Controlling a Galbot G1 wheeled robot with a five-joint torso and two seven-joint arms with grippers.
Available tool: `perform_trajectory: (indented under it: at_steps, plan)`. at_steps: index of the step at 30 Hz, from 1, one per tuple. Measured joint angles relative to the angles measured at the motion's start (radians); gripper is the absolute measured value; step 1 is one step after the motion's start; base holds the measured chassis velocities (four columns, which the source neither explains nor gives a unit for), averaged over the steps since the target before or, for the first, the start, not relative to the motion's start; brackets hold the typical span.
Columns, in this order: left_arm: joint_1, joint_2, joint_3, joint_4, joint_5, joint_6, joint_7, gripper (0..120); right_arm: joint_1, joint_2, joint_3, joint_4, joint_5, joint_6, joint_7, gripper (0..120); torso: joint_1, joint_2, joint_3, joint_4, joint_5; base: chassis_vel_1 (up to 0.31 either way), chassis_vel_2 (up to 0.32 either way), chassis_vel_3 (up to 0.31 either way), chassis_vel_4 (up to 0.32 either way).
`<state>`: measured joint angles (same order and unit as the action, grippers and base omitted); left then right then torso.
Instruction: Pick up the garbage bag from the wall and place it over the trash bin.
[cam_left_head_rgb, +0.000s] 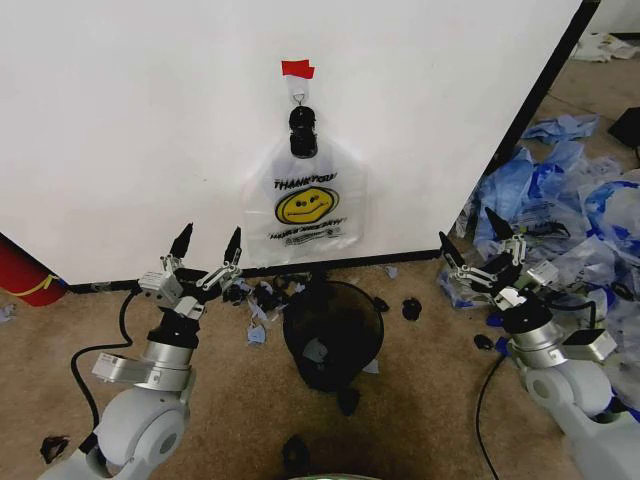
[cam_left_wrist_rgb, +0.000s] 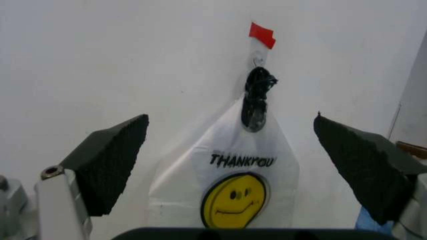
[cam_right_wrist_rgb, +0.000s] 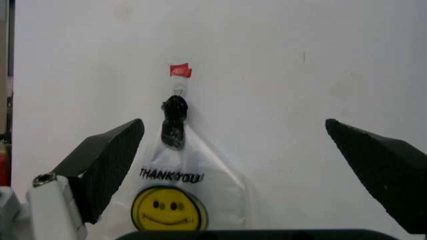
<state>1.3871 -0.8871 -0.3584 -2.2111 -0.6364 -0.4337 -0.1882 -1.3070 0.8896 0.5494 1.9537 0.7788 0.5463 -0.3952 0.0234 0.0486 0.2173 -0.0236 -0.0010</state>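
While the garbage bag (cam_left_head_rgb: 305, 200) hangs clipped on the wall (cam_left_head_rgb: 130, 130) above the trash bin (cam_left_head_rgb: 332, 330), left gripper (cam_left_head_rgb: 207, 245) and right gripper (cam_left_head_rgb: 470, 232) wait spread wide, empty, flanking it.

The garbage bag (cam_left_head_rgb: 305, 200) is being seen as translucent white, printed with a yellow smiley face and black "THANK YOU" lettering. It is being topped by a black clip (cam_left_head_rgb: 302, 131); a red tape piece (cam_left_head_rgb: 297, 68) is being shown just above. The wall (cam_left_head_rgb: 130, 120) is being recorded as plain white with a black base strip. The trash bin (cam_left_head_rgb: 333, 330) is being noted as black wire mesh. The floor (cam_left_head_rgb: 430, 410) is being observed as tan carpet, speckled with black and bluish scraps. Blue and whitish plastic bags (cam_left_head_rgb: 560, 190) are being seen at right. A red cylinder (cam_left_head_rgb: 22, 275) with a yellow band is being seen at left. Left claw (cam_left_head_rgb: 207, 250) and right claw (cam_left_head_rgb: 475, 235) fingers are being logged as black, on silver-grey bodies.
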Motion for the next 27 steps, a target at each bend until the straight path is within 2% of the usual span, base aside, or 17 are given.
perform_trajectory:
  at_steps: [11, 16, 23, 27]
  plan:
    - [-0.006, -0.001, 0.004, 0.008, -0.007, 0.000, 0.000, 98, 0.005, 0.004, -0.010, -0.005, 0.009, 0.000, -0.003, 100, 0.000, 0.000, 0.000, 0.0000, 0.0000, 0.000, 0.000, 0.000, 0.000]
    - [-0.005, -0.002, 0.004, 0.017, -0.007, -0.002, 0.001, 98, 0.008, 0.009, -0.029, 0.012, 0.067, -0.011, -0.005, 100, 0.000, 0.000, 0.000, -0.0001, -0.0001, 0.000, 0.000, 0.000, 0.000]
    - [0.015, -0.005, -0.008, 0.018, -0.005, -0.006, -0.001, 98, 0.087, 0.006, -0.110, 0.032, 0.210, -0.056, 0.010, 100, 0.000, 0.000, 0.000, -0.0001, 0.0000, 0.000, 0.000, 0.000, 0.000]
    - [0.029, -0.011, -0.022, 0.024, -0.004, -0.011, -0.002, 98, 0.216, 0.004, -0.218, 0.030, 0.357, -0.110, 0.031, 100, 0.000, 0.000, 0.000, 0.0002, -0.0003, 0.000, 0.000, 0.000, 0.000]
